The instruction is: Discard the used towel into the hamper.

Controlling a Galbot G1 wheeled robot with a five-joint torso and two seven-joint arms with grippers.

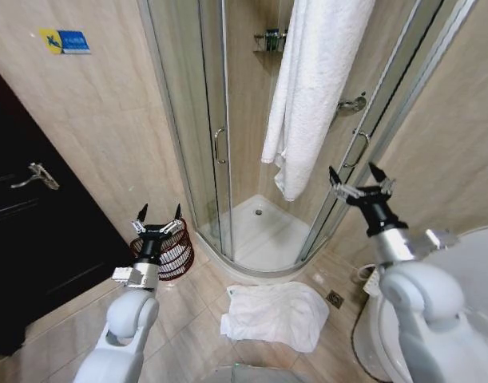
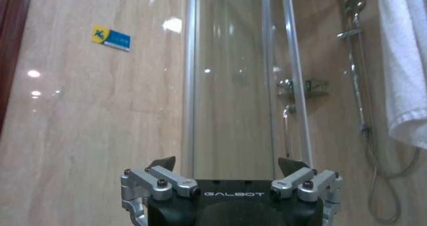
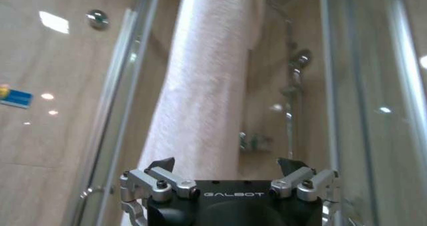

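Observation:
A long white towel (image 1: 315, 80) hangs over the top of the glass shower door; it also appears as a towel (image 3: 207, 86) in the right wrist view and a towel (image 2: 403, 61) at the edge of the left wrist view. Another white towel (image 1: 275, 313) lies crumpled on the floor tiles before the shower. The hamper (image 1: 178, 251), a dark reddish wire basket, stands against the wall left of the shower. My left gripper (image 1: 157, 217) (image 2: 228, 163) is open, raised in front of the hamper. My right gripper (image 1: 357, 175) (image 3: 227, 163) is open, held up right of the hanging towel, apart from it.
A black door (image 1: 44, 263) with a metal handle is at the left. The curved glass shower enclosure (image 1: 216, 144) stands ahead with its tray (image 1: 263, 231). A white toilet (image 1: 467, 263) sits at the right, and a floor drain (image 1: 335, 299) is beside the floor towel.

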